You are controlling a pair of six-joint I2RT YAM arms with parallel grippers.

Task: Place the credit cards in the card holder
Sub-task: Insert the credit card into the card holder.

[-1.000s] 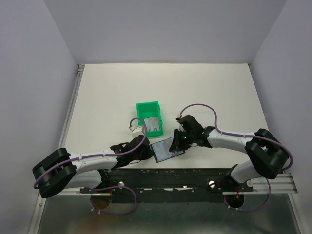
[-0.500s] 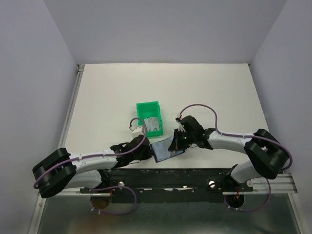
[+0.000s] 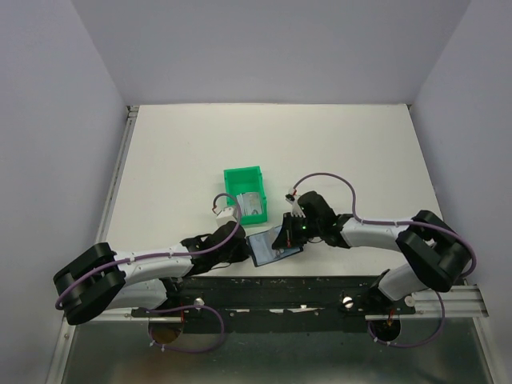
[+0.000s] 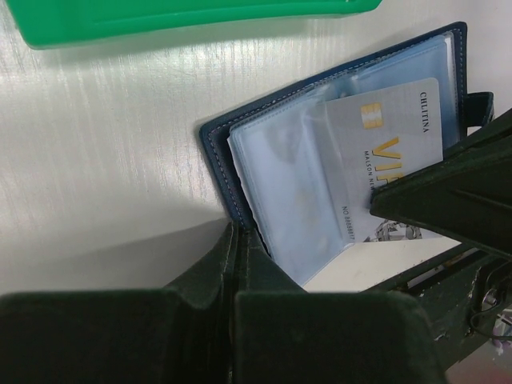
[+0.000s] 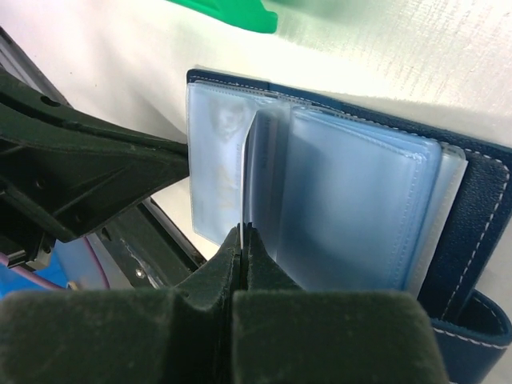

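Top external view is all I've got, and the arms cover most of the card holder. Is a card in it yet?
Observer: The left wrist view shows one silver credit card with a gold chip held up on edge at the clear sleeves of the open card holder. I cannot tell whether it sits inside a sleeve.
Operator: Which hand has that card?
Observer: The right hand. Its fingers are shut on the card's corner.
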